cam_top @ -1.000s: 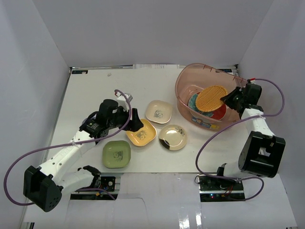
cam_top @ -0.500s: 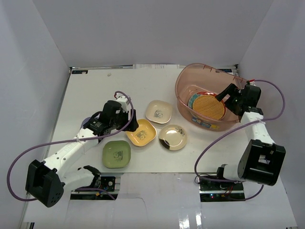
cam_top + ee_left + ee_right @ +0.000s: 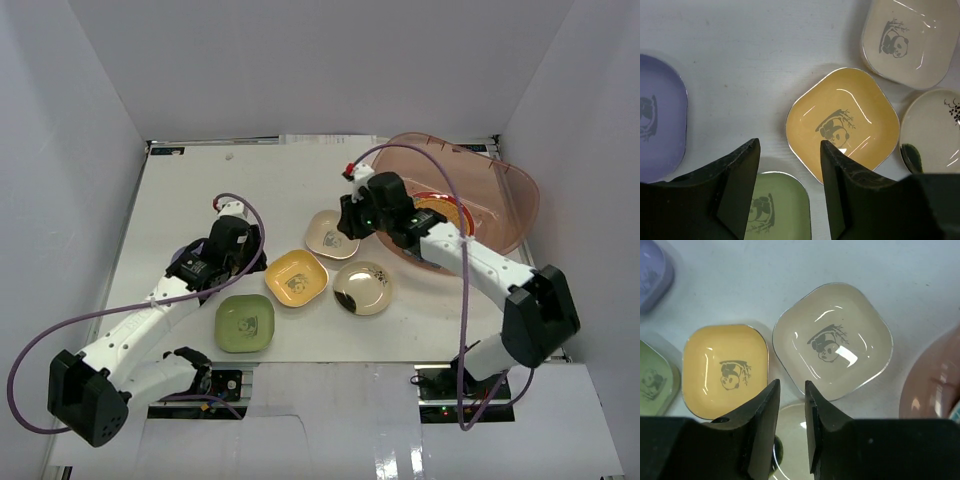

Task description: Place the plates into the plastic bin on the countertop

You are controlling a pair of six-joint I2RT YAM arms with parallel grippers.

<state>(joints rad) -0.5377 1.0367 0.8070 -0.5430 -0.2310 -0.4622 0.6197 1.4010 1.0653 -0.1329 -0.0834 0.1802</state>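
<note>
Green plate (image 3: 245,323) sits nearest, just front-left of the yellow plate (image 3: 296,278), L gripper (image 3: 789,150) over yellow's left edge w/ jaws wide apart & empty, gold plate (image 3: 363,288) just right of yellow, R gripper (image 3: 791,390) by the cream plate (image 3: 832,342) behind yellow, jaws a slit apart holding nothing, bin (image 3: 505,200) furthest back-right of yellow.

Fixed high view from the near side, looking down over the whole tabletop (image 3: 200,190), both wrist views close, facing straight down, all three views sharing yellow plate (image 3: 842,122) and cream plate (image 3: 832,340)
</note>
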